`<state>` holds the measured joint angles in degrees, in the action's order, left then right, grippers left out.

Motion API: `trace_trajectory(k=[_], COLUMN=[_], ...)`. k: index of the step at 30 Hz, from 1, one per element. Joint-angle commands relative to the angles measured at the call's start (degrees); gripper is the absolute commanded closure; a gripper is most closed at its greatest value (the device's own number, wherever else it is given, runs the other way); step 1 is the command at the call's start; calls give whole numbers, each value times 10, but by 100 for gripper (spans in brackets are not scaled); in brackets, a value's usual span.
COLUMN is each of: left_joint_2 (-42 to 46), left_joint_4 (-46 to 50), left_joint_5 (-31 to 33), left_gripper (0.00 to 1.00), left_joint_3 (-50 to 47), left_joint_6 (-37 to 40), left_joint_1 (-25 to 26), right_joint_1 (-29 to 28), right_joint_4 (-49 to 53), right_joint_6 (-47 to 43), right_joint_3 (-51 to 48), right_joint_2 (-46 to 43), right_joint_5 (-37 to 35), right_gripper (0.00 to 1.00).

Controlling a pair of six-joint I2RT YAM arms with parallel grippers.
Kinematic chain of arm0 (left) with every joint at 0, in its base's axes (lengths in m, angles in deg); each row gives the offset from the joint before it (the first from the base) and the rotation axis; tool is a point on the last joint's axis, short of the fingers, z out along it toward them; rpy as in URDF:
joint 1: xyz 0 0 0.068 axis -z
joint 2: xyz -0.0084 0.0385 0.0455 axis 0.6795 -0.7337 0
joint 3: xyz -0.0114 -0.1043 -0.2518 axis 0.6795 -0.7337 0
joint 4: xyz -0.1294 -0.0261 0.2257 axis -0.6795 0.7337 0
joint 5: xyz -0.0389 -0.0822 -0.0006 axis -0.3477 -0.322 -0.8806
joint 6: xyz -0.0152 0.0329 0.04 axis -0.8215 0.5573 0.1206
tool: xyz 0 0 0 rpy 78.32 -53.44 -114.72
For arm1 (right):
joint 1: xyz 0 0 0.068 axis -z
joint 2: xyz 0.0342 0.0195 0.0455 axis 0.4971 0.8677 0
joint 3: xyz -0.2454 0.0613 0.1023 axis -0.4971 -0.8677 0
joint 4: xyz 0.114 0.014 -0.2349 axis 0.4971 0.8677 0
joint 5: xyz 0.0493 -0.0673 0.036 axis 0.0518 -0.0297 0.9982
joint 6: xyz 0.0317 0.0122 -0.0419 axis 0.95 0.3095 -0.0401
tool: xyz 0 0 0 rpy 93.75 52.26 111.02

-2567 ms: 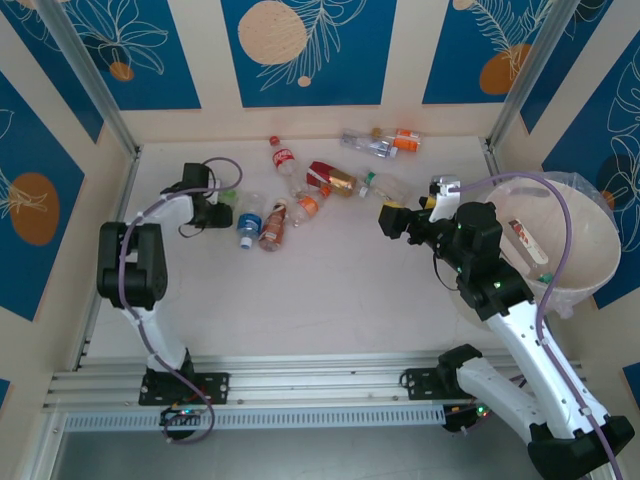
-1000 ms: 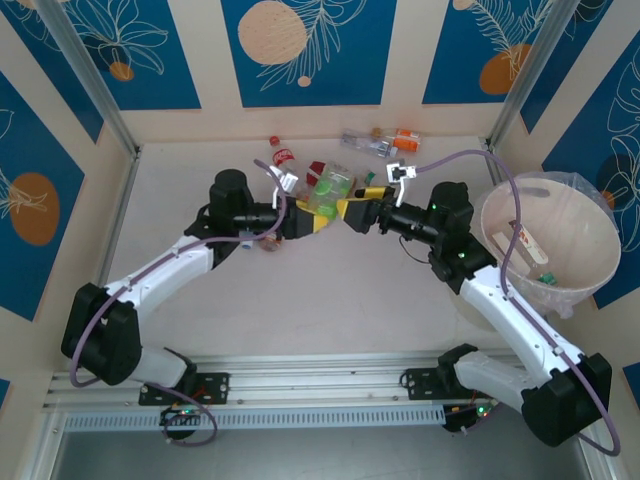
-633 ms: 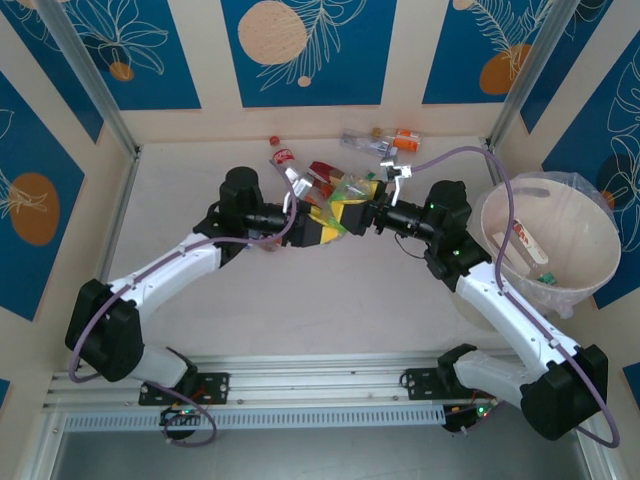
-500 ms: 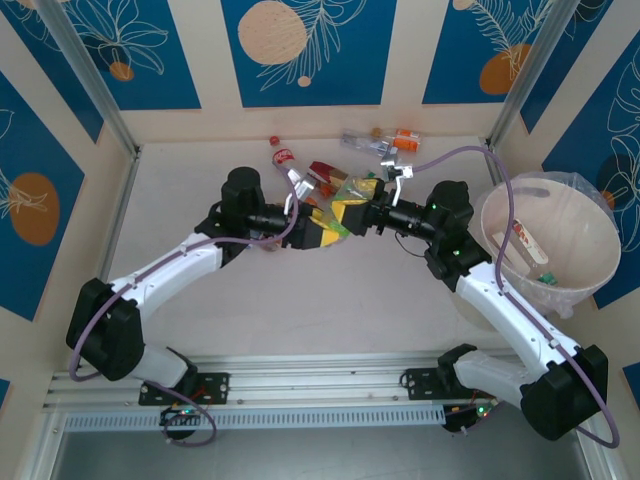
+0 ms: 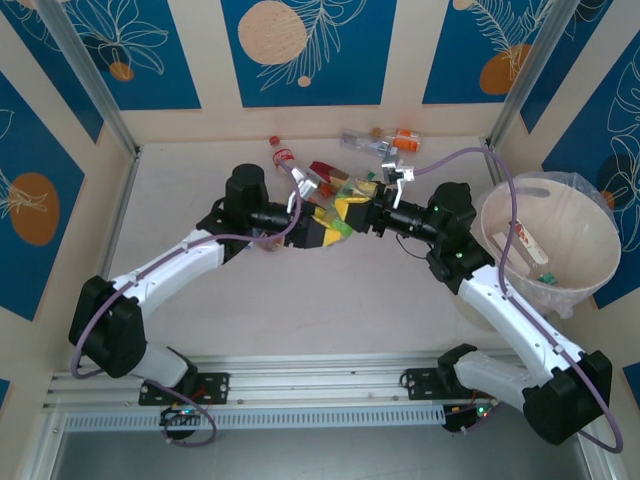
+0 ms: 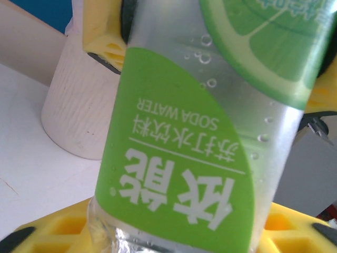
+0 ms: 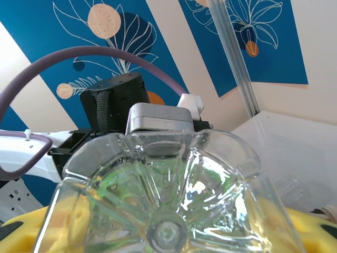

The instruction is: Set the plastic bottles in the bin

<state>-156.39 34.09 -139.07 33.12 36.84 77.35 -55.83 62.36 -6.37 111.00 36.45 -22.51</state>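
Right fingers (image 7: 318,232) clamped on green-labelled bottle (image 6: 179,158), left fingers (image 6: 287,226) flanking it

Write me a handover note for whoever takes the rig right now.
Grippers: left gripper and right gripper both have jaws around the green-label bottle mid-table; which one actually grips it is unclear.
Bin: on the right, with a couple of binned bottles inside.
Done: those few.
Left: this bottle, plus the loose bottles along the back of the table.

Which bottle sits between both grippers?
The green-labelled bottle, between the left gripper and right gripper; other bottles lie on the table.
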Motion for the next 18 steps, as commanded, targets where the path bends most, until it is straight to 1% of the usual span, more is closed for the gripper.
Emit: trace_trajectory(k=[1,2,3,5,8,10,15,18], left_joint_2=[6,11,17,28,45,56,73,77], left_joint_4=[10,10,11,11,20,24,22,17], left_joint_5=[37,50,66,93,155,205,373,447], left_gripper=[8,2,0,0,0,0,0,0], left_joint_3=[12,7,1,-10,-29,-43,-75,-88], left_joint_6=[41,50,56,68,83,91,96,97], left_joint_1=[3,3,3,3,2,2,2,2], right_joint_1=[1,1,1,1,3,7,18,22], right_joint_4=[51,58,68,103,198,261,424,501], right_joint_6=[-21,-24,-27,-34,-53,-68,-121,-156], right_joint_3=[14,14,15,21,46,68,154,208], right_joint_2=[-13,-16,-19,-25,-37,-48,-79,-95], right_joint_5=[-48,-56,-69,-113,-210,-253,-333,-384], right_gripper=[58,58,59,59,59,60,59,58])
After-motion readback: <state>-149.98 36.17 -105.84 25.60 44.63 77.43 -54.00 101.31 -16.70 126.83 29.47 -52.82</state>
